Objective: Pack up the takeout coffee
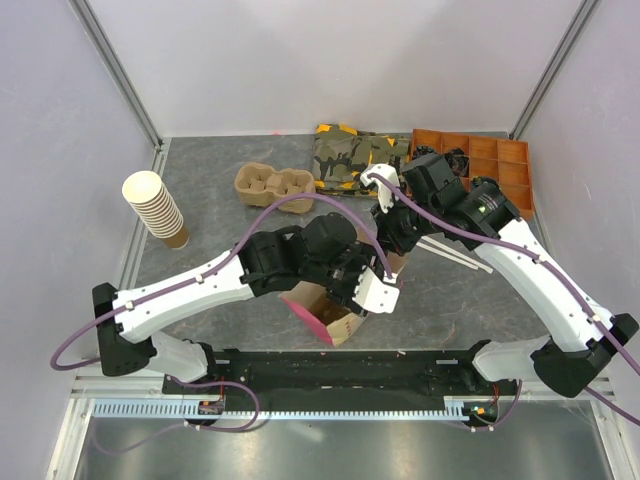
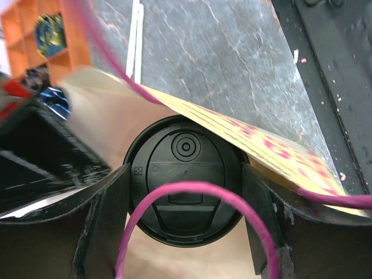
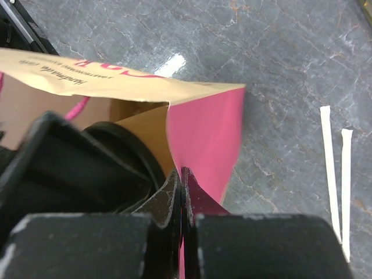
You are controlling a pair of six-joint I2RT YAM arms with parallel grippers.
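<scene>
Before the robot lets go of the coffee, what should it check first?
1. Left gripper grips the coffee: ok.
2. Right gripper pinches the bag wall: ok.
3. Bag mouth open around the coffee: ok.
4. Coffee resting on the bag's bottom: cannot tell.
5. Pink cord clear of the coffee: not ok, it loops across it.
6. Straws away from the bag: ok.

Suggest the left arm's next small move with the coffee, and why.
Probably ease the left gripper straight down a little before any release. Its fingers flank the takeout coffee inside the paper bag, the right gripper pinches the bag's pink wall open, and the bag floor isn't visible.
</scene>
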